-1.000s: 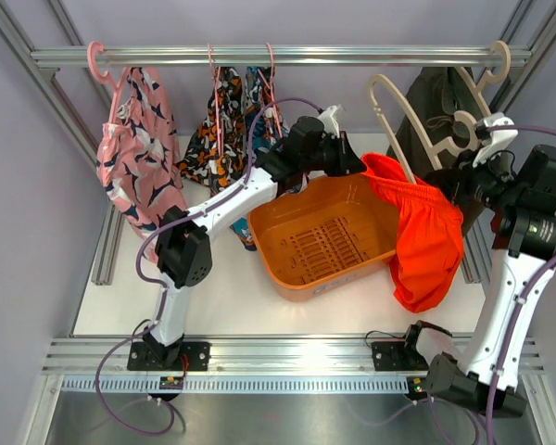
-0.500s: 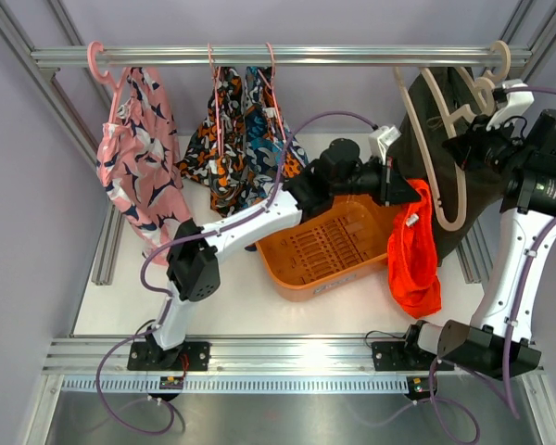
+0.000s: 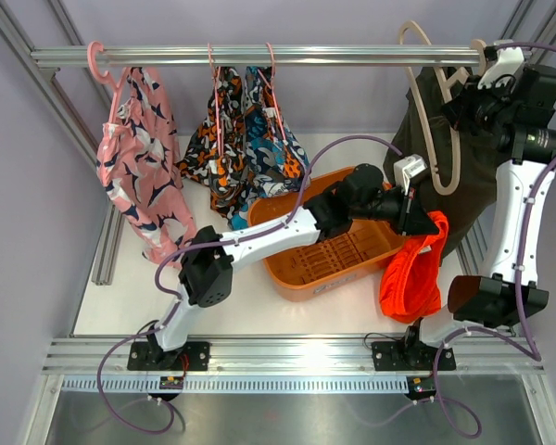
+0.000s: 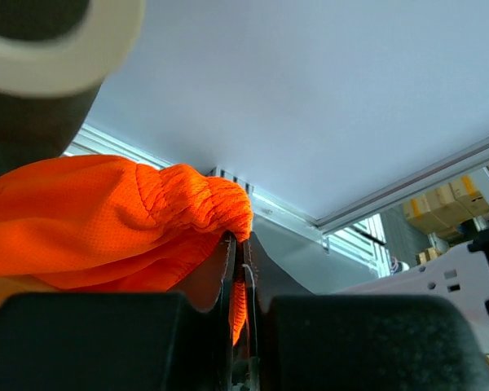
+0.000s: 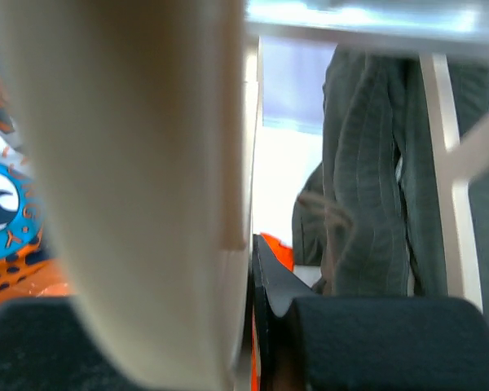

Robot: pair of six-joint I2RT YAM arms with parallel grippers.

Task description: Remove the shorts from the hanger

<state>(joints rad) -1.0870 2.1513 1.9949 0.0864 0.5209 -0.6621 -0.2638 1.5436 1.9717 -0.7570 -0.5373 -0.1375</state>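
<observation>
Near edge of table (image 3: 120, 297): both arm bases bolted here; left arm reaches right across the orange basket (image 3: 301, 278).
Orange basket: sits mid-table, open side up.
Left gripper (image 3: 428, 221): just past the basket's right end; fingers clenched on the gathered waistband of the orange-red shorts (image 3: 410, 278); wrist view shows cloth pinched in the narrow slit between the jaws.
Orange-red shorts: off the hanger, dangling from the left gripper beside the basket's right end.
Right gripper (image 3: 459, 104): raised near the rail (image 3: 334, 56), fingers grasping the bare cream hanger (image 3: 415, 93).
Olive shorts (image 3: 477, 185): hang just behind the cream hanger, at the rail's right end.
Printed shorts (image 3: 246, 139): hang on hangers at mid-rail; a pink-print pair (image 3: 139, 167) far left.
</observation>
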